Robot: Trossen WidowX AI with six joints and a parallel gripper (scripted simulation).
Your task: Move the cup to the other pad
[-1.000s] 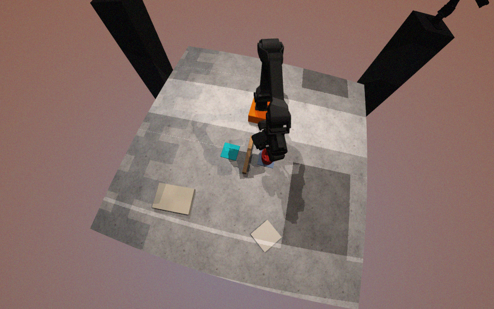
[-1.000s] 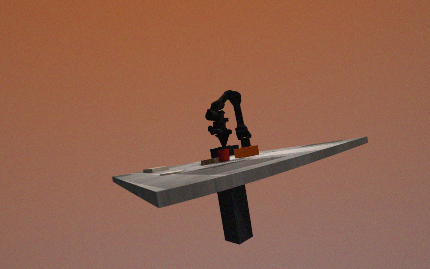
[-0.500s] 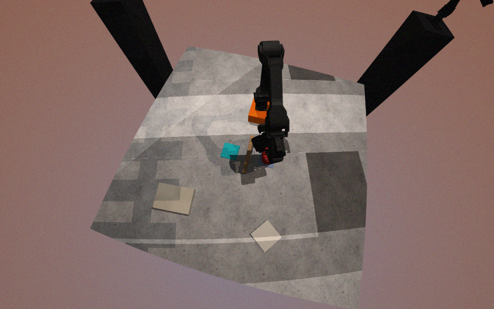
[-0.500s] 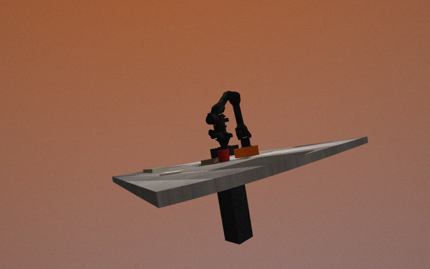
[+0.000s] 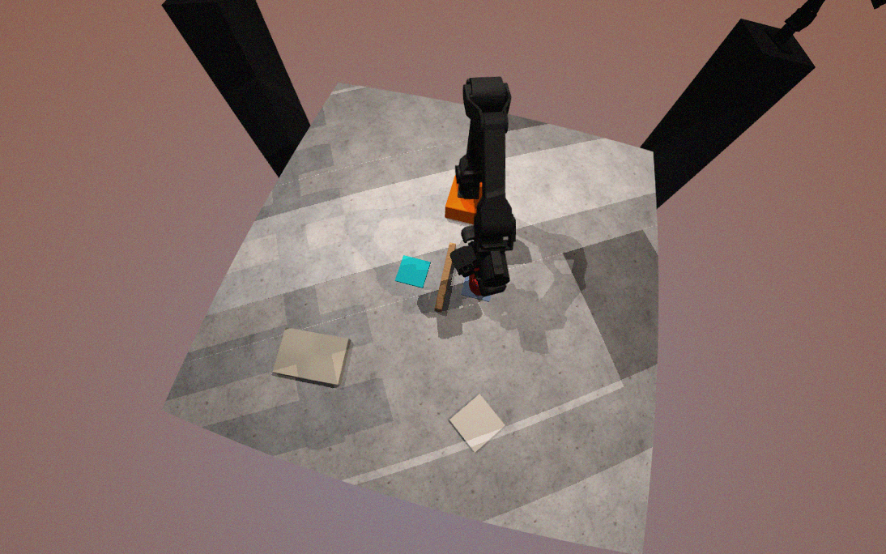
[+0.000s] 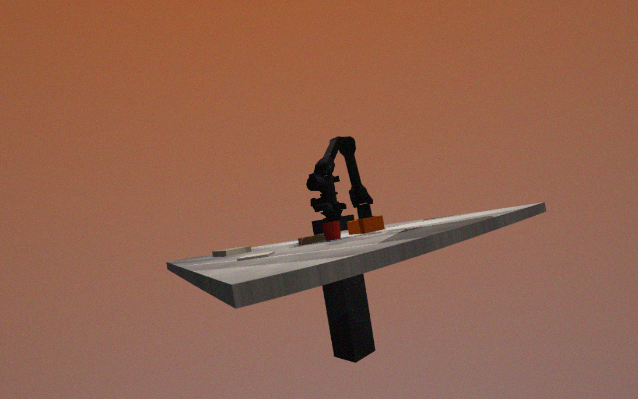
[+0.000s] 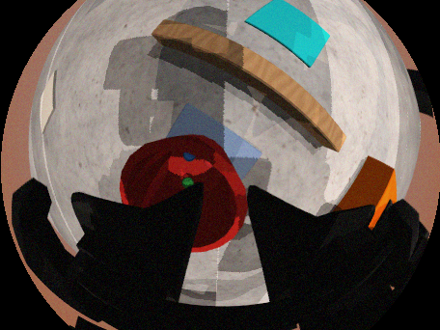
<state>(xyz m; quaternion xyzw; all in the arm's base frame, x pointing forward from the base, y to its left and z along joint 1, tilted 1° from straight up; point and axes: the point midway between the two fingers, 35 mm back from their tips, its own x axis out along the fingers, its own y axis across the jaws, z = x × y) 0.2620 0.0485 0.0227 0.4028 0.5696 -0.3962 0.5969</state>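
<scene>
The red cup (image 5: 474, 283) (image 6: 332, 230) (image 7: 154, 169) stands upright on the blue pad (image 7: 193, 121). A blue marble (image 7: 189, 156) and a green marble (image 7: 187, 181) show inside it; others may be hidden. The other pad, teal (image 5: 412, 270) (image 7: 291, 31), lies flat beyond the wooden bar. My gripper (image 6: 332, 219) (image 7: 226, 190) points down at the cup, partly open. In the wrist view its left finger is over the cup's inside and its right finger is outside, with the rim between them and a gap showing. The fingertips are hidden in the top and exterior views.
A wooden bar (image 5: 445, 277) (image 6: 311, 240) (image 7: 261, 69) lies between the two pads. An orange block (image 5: 460, 212) (image 6: 365, 224) (image 7: 369, 183) is at the arm's base. A beige slab (image 5: 312, 357) (image 6: 231, 252) and a pale tile (image 5: 477, 422) (image 6: 256, 256) lie farther off.
</scene>
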